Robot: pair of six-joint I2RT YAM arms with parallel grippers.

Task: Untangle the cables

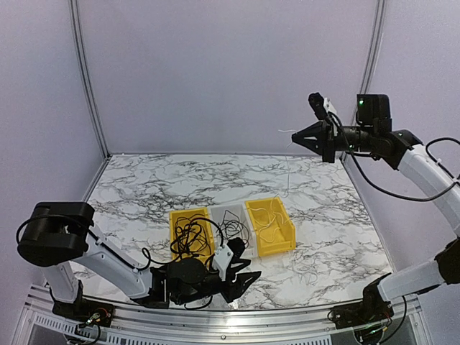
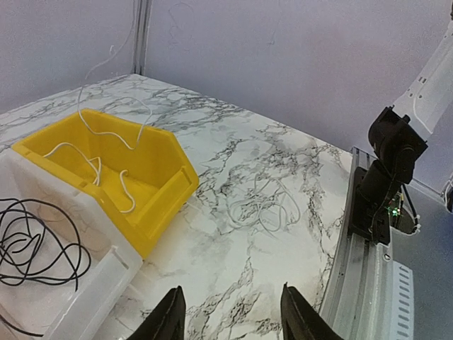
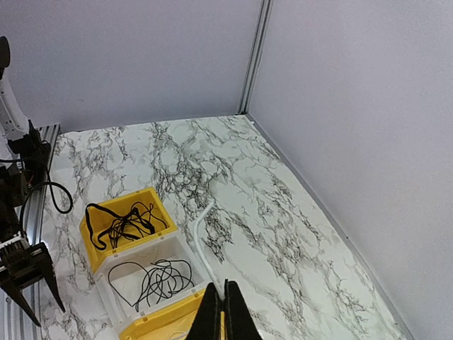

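My left gripper [image 2: 230,319] sits low before the bins [image 1: 228,209], jaws spread, empty; black cables [image 1: 188,236] lie inside. High beyond, my right gripper [image 1: 296,136] pinches the white cable [image 3: 200,244] hanging free above the right yellow bin [image 1: 289,228]. Judged: separating step; next calls for laying it clear of the black ones.

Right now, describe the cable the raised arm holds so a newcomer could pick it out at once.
Find the row of three bins on the marble table and take the yellow bin at its right end. Above it a pale whitish cable hangs from the right gripper, shut on it high up. Its neighbours in the other bins are black cables.
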